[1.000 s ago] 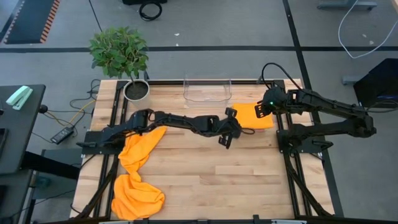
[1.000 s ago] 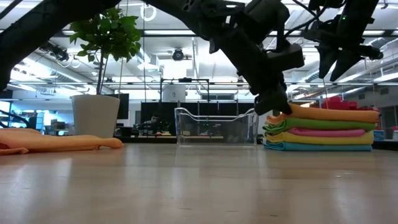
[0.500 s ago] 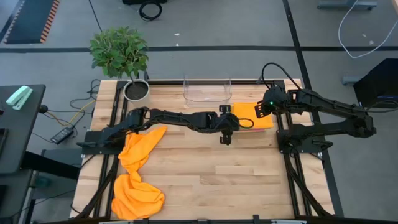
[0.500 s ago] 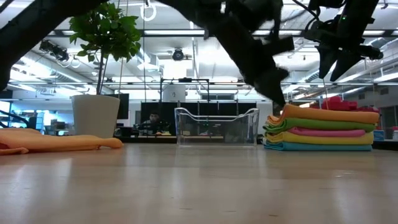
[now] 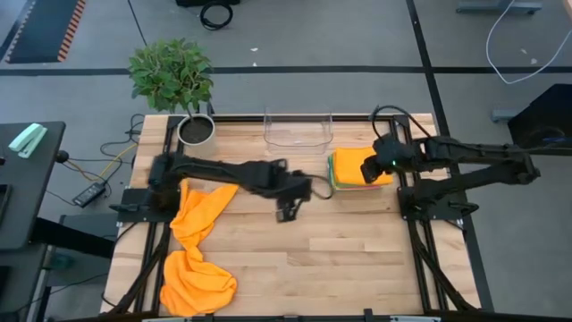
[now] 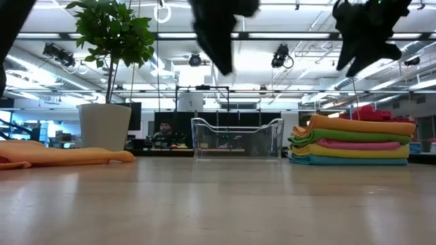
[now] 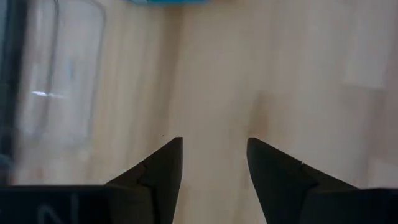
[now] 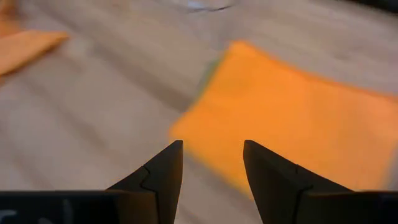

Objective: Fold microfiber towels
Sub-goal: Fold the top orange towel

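Note:
A stack of folded microfiber towels (image 6: pixel 354 143) lies at the table's far right, an orange one (image 5: pixel 354 165) on top, with green, yellow, pink and blue below. A loose orange towel (image 5: pixel 198 246) lies crumpled along the left side. My left gripper (image 5: pixel 288 212) hangs open over bare wood left of the stack, nothing between its fingers (image 7: pixel 163 163). My right gripper (image 5: pixel 377 167) hovers open above the stack's top orange towel (image 8: pixel 298 130), clear of it.
A clear plastic bin (image 5: pixel 298 130) stands at the far edge beside the stack. A potted plant (image 5: pixel 174 76) sits at the far left corner. Bare wood (image 5: pixel 340 259) spans the middle and near right of the table.
My left gripper has come off the stack's left edge, risen and swung toward the table's left and near side, rolling as it went. The stack stays put. My right gripper has shifted a little above the stack.

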Action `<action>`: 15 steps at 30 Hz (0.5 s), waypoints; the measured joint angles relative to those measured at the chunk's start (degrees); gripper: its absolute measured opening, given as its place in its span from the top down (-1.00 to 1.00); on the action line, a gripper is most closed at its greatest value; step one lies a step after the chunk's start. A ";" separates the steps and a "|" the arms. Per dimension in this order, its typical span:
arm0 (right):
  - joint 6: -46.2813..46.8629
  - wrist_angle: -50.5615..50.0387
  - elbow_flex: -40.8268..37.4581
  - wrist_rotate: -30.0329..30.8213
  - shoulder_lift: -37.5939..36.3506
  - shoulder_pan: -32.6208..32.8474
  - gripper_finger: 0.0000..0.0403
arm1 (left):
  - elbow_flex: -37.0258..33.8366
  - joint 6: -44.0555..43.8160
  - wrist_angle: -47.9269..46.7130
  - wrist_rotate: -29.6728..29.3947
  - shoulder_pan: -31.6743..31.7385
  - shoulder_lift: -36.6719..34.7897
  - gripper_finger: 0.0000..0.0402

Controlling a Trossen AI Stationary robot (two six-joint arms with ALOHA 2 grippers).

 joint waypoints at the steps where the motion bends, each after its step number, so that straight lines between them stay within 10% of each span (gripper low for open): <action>1: 1.20 1.12 0.00 -0.04 0.09 2.36 0.12 | -2.47 -2.29 0.07 0.37 -0.93 -2.01 0.09; 7: 8.87 8.16 -0.66 2.38 2.04 18.85 0.12 | -26.28 -14.54 2.47 1.73 -3.25 -16.79 0.18; 15: 22.82 13.00 -1.36 12.03 12.37 33.90 0.12 | -49.52 -11.53 12.11 13.18 11.88 -25.29 0.19</action>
